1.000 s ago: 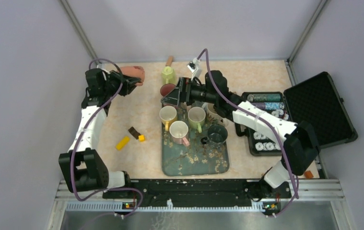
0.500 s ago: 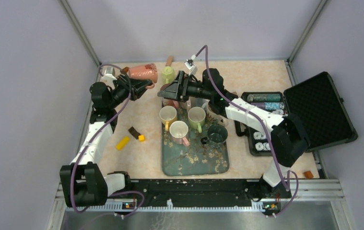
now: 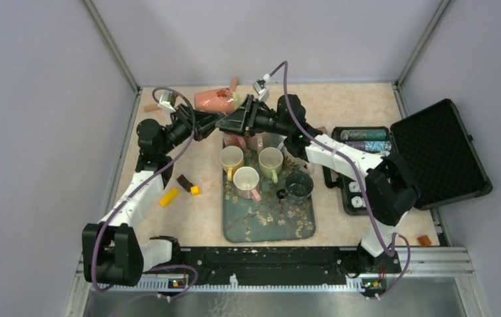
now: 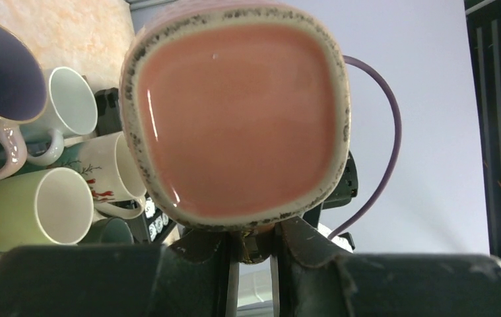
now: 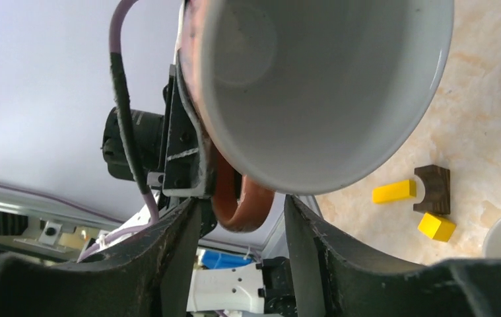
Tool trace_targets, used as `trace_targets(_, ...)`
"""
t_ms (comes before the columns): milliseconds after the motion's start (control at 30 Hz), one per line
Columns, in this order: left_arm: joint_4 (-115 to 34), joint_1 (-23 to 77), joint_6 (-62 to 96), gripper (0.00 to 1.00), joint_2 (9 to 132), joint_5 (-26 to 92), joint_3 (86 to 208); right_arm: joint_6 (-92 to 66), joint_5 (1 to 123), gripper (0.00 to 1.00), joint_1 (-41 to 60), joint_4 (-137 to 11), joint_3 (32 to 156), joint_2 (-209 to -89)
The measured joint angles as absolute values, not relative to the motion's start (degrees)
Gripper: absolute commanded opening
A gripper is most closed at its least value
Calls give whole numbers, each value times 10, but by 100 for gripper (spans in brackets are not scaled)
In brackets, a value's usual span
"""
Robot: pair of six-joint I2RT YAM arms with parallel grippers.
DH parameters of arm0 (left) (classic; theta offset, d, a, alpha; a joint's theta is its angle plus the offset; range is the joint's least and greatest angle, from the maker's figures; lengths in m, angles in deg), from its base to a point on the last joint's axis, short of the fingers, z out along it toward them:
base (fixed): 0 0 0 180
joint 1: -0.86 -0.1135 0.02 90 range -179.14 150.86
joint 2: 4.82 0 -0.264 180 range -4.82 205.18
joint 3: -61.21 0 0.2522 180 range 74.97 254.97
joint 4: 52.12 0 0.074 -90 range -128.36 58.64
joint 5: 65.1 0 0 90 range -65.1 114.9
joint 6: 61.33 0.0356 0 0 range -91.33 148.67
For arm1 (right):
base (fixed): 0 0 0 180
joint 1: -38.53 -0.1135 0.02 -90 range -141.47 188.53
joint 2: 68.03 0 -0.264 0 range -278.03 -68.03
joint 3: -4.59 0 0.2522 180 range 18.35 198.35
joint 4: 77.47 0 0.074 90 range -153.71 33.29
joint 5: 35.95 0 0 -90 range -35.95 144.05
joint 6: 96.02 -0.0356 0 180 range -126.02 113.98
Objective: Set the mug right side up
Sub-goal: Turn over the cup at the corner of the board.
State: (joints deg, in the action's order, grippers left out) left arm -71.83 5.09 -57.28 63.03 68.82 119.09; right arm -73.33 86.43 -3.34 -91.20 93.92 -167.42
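Note:
The pink speckled mug hangs on its side in the air at the back centre, above the table. My left gripper is shut on its handle. In the left wrist view the mug's pink base faces the camera, with the left gripper pinching under it. My right gripper meets it from the right. In the right wrist view the mug's white mouth faces the camera. The brown handle sits between the right gripper fingers, with a gap on each side.
A patterned tray carries several upright mugs just below the grippers. Yellow blocks and a brown block lie on the table to the left. An open black case with poker chips stands at the right.
My left arm has carried the pink mug rightward to the back centre. My right gripper has moved left to meet it, and its jaws have narrowed around the handle.

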Motion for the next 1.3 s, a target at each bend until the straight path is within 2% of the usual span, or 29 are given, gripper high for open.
trace_targets(367, -782, 58, -602, 0, 631, 679, 1157, -753, 866, 25, -33, -919, 938, -1680)
trace_targets(467, -792, 58, -605, 0, 631, 680, 1155, -758, 867, 14, -33, -922, 938, -1680)
trace_targets(533, -805, 57, -607, 0, 630, 680, 1151, -761, 869, 2, -33, -923, 938, -1680)
trace_targets(733, -812, 56, -593, 0, 630, 688, 1148, -740, 870, 0, -33, -910, 938, -1676)
trace_targets(767, -810, 56, -587, 3, 630, 690, 1148, -732, 870, 0, -33, -904, 938, -1674)
trace_targets(900, -791, 57, -560, 26, 620, 693, 1148, -709, 870, 0, -34, -886, 938, -1667)
trace_targets(1000, -775, 58, -542, 37, 610, 692, 1148, -692, 871, 0, -37, -877, 938, -1662)
trace_targets(1200, -765, 60, -517, 49, 605, 691, 1148, -669, 864, 0, -38, -862, 938, -1656)
trace_targets(1300, -764, 61, -512, 50, 603, 688, 1147, -662, 861, 0, -38, -858, 938, -1656)
